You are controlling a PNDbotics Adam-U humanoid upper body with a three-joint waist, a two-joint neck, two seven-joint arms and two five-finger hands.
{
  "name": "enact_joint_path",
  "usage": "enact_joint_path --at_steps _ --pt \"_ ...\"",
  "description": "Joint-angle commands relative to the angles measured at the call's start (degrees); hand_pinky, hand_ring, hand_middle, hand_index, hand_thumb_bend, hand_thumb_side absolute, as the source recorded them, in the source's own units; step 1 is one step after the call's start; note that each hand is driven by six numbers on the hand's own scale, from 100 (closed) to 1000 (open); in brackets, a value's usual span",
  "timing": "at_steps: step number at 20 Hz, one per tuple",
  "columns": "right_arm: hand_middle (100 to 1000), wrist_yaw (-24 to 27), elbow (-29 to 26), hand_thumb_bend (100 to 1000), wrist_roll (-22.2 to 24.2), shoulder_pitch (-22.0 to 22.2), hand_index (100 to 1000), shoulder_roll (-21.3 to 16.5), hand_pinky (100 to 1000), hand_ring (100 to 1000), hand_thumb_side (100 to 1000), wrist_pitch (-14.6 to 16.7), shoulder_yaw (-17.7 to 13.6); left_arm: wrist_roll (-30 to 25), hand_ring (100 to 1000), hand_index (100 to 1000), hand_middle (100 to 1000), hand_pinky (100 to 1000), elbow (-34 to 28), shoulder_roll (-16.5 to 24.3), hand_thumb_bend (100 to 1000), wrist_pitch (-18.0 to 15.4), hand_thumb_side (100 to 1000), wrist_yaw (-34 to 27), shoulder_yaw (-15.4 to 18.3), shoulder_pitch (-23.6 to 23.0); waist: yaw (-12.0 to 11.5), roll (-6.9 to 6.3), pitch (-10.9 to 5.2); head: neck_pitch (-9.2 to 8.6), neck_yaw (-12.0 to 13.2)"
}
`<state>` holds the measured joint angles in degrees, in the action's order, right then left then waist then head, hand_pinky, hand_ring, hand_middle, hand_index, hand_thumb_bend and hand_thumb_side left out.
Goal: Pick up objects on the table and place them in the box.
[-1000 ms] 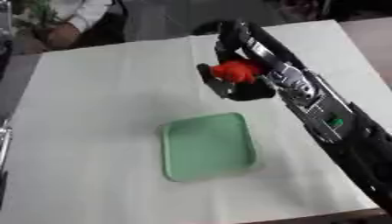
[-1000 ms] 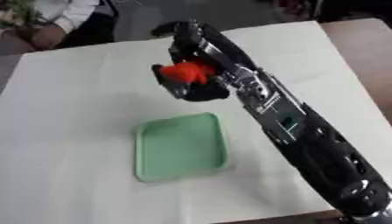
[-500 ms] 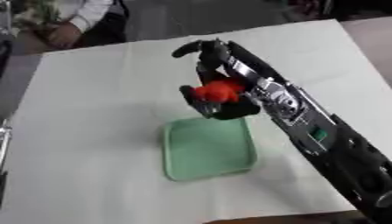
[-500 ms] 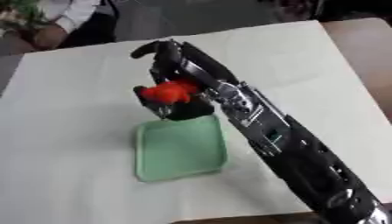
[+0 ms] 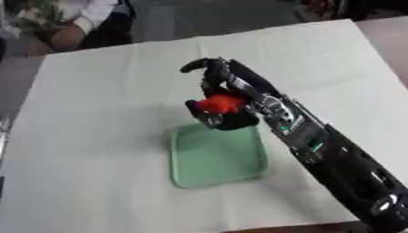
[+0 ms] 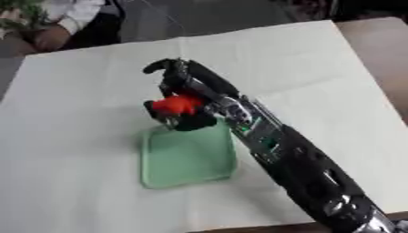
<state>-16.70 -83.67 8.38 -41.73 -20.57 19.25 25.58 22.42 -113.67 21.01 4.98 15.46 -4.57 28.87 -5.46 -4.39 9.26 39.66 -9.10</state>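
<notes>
A small, rounded red-orange object [image 5: 221,103] sits pinched in the curled fingers of the robot's black right hand [image 5: 226,109], held above the inside of a shallow pale green tray [image 5: 215,157] on a white-covered table [image 5: 95,109]. To place it well, carry it over the tray's middle, lower, then release.

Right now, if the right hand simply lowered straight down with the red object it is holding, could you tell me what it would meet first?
Most likely the inside floor of the green tray. The right hand, curled round the red object, shows over the tray, though its height above it is unclear.
</notes>
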Motion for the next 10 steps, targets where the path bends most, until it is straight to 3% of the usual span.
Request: enact_joint_path --at_steps 1,2,3,4,5,6,7,10 --pt "100 -2.7 -0.4 179 -1.8 -0.9 100 0.0 100 1000 314 1.8 -0.7 -0.1 615 845 715 479 -0.9 0.8 493 -0.1 785 0.1 0.4 0.9 0.0 0.1 -0.72 -0.31 -0.3" --pt "100 -3.8 -0.5 224 -2.6 -0.7 169 -0.1 100 1000 402 2.5 -0.7 -0.1 615 845 715 479 -0.9 0.8 493 -0.1 785 0.1 0.4 0.9 0.0 0.11 -0.72 -0.31 -0.3" --pt "100 -4.7 -0.7 254 -3.4 -0.5 306 -0.2 100 1000 506 3.3 -0.7 -0.1 616 845 715 479 -0.9 0.8 492 -0.1 784 0.1 0.4 0.9 0.0 0.13 -0.74 -0.3 -0.3" --pt "100 -5.5 -0.9 257 -4.0 -0.3 336 -0.3 100 1000 524 4.0 -0.6 -0.1 616 845 715 479 -0.9 0.9 492 -0.1 784 0.1 0.4 0.8 0.0 0.15 -0.75 -0.28 -0.3" --pt "144 -6.3 -1.1 268 -4.5 0.0 498 -0.4 100 1000 612 4.7 -0.5 -0.1 615 845 715 479 -0.9 0.9 492 -0.1 784 0.1 0.4 0.8 0.1 0.18 -0.77 -0.22 -0.2" --pt "204 -6.8 -1.2 274 -4.7 0.3 551 -0.5 100 1000 645 5.3 -0.4 0.0 615 845 715 479 -0.9 1.0 492 0.0 784 0.1 0.4 0.8 0.1 0.2 -0.79 -0.17 -0.2" --pt "258 -7.0 -1.3 291 -5.0 0.6 597 -0.5 168 1000 674 5.8 -0.3 -0.1 615 845 715 478 -0.9 1.0 493 0.0 784 0.1 0.4 0.7 0.1 0.21 -0.79 -0.14 -0.1" --pt "309 -6.7 -1.3 314 -5.8 1.1 636 -0.5 248 1000 702 6.6 -0.3 -0.1 615 845 715 479 -0.9 1.1 492 0.0 784 0.1 0.4 0.7 0.2 0.2 -0.81 -0.04 0.1"
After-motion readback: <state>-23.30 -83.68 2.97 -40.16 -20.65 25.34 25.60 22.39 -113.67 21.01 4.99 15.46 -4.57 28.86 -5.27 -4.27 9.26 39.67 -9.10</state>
